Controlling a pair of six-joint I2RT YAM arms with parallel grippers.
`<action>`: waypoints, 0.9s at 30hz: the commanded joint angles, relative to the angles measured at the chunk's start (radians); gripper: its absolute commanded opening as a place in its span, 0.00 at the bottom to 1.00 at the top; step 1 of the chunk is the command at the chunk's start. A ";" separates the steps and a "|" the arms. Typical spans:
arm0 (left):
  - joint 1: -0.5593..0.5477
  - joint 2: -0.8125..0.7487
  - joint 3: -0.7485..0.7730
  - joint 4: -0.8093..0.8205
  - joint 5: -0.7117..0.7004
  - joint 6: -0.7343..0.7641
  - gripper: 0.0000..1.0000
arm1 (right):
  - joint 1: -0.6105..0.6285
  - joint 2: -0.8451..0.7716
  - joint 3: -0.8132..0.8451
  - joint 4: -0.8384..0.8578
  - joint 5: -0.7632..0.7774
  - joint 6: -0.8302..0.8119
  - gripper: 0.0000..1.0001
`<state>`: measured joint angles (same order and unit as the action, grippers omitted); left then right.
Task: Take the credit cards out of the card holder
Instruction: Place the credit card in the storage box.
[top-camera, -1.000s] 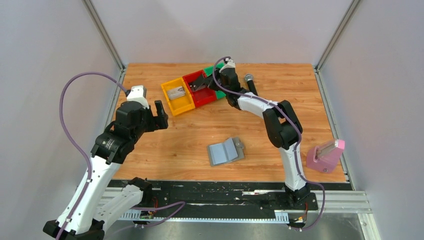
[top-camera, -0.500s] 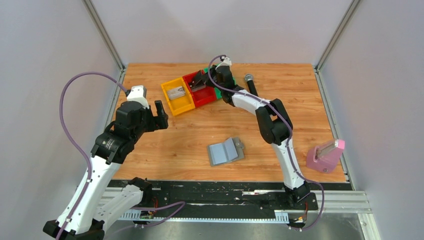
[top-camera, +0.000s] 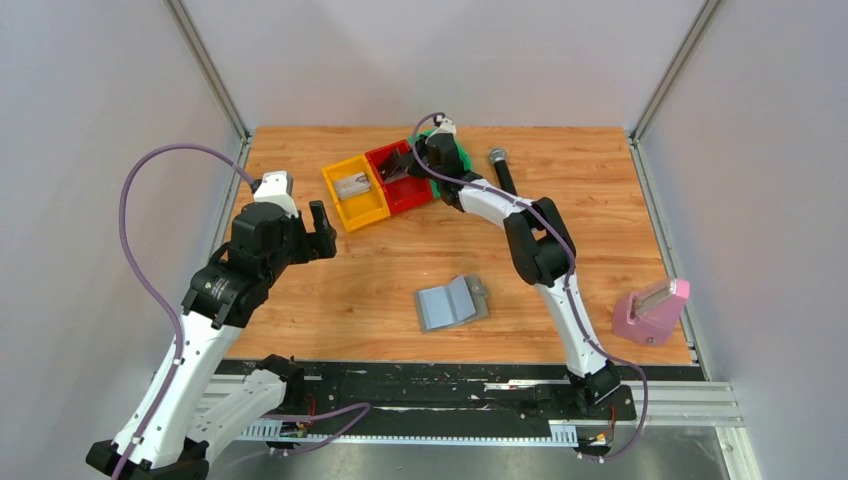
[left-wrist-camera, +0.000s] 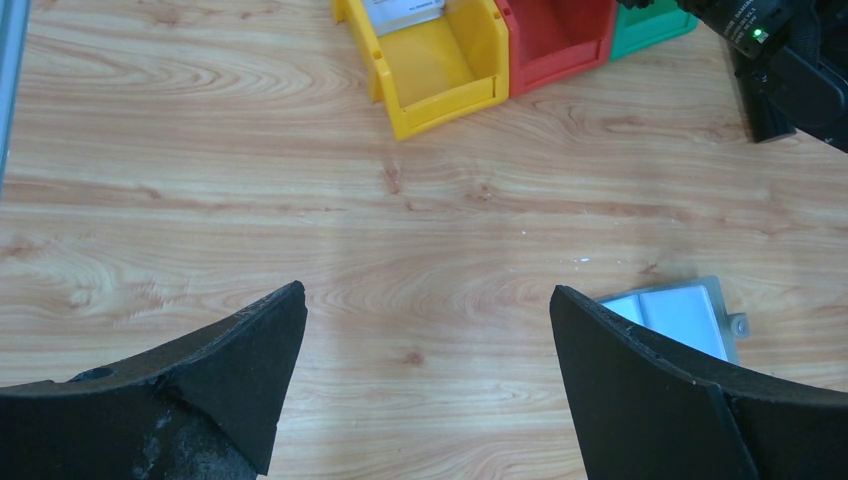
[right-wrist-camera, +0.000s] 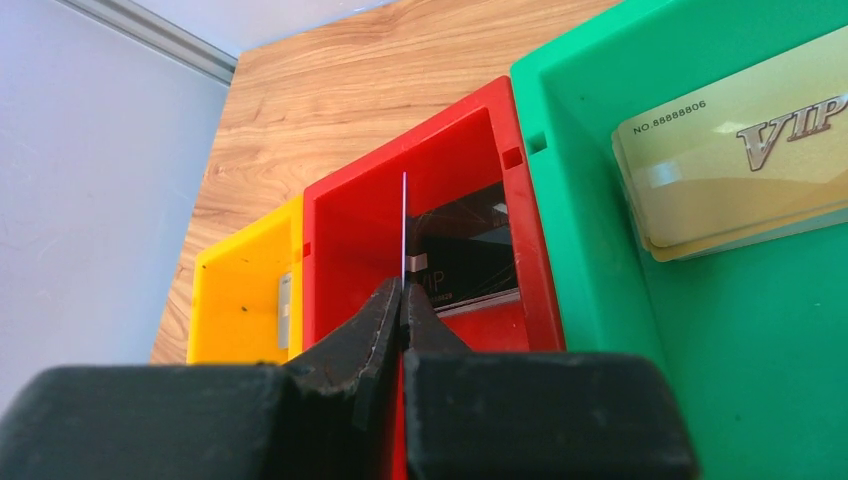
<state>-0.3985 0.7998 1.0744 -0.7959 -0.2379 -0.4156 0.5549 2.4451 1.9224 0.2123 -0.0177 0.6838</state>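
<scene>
Right gripper: at the upper middle of the overhead view, over the red bin; its fingers are pinched narrow on a thin card.
Held card: seen edge-on in the right wrist view as a whitish upright line rising from the fingertips, above the inside of the red bin.
Left gripper: at the left of the overhead view, hanging over bare table; its fingers are spread wide with nothing between them.
Card holder: lies open and flat on the table, lower centre of the overhead view, well apart from both grippers; two light panels face up. It also shows at the lower right of the left wrist view, partly behind a finger.
Dark card: lies inside the red bin.
Gold cards: a small stack in the green bin, at the right of the right wrist view; the top one reads VIP.
Pale card: lies in the yellow bin.
Bins: yellow, red and green touch in a slanted row.
Pink object: at the lower right edge of the table.
Black cylinder: just beside the green bin.
</scene>
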 joint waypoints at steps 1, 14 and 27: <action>0.003 -0.011 0.006 0.005 -0.009 0.010 1.00 | -0.001 0.028 0.065 -0.007 -0.010 0.000 0.04; 0.003 -0.010 0.005 0.005 -0.015 0.008 1.00 | -0.014 0.073 0.124 -0.037 -0.010 -0.013 0.17; 0.003 -0.014 0.003 0.001 -0.021 0.006 1.00 | -0.018 0.064 0.174 -0.081 0.011 -0.066 0.25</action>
<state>-0.3985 0.7994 1.0744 -0.7967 -0.2390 -0.4160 0.5411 2.5088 2.0506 0.1448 -0.0254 0.6556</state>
